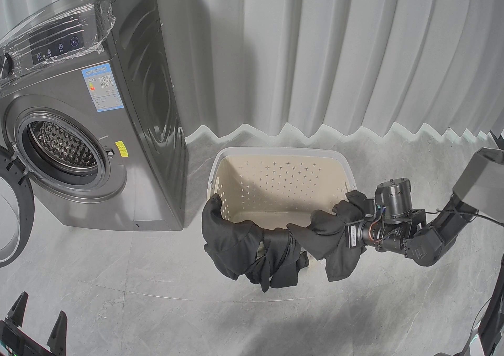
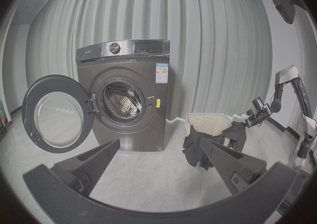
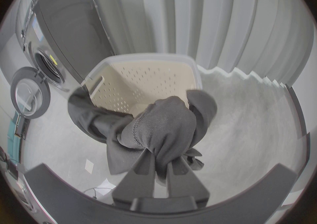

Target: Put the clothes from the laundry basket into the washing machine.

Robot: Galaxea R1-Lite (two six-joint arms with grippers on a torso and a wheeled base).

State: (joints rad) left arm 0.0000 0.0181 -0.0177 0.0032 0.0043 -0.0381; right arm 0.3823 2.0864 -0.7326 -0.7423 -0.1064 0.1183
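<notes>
Garment gripped, nothing in the drum (image 1: 63, 147) yet.
The right gripper (image 3: 160, 165), at the laundry basket's (image 1: 283, 151) four o'clock corner, pinches a dark garment (image 1: 247, 249) that drapes over the near rim from four round to eight o'clock. The washing machine (image 1: 105, 126) stands at ten o'clock, door (image 1: 16, 215) open, apparently empty. The left gripper (image 2: 158, 142) hangs spread, holding nothing.

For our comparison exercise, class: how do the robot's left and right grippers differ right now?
The left gripper is open and empty; the right gripper is shut on the dark garment. The left gripper hangs apart from the laundry basket; the right gripper is by its rim. Both are dark and two-fingered.
</notes>
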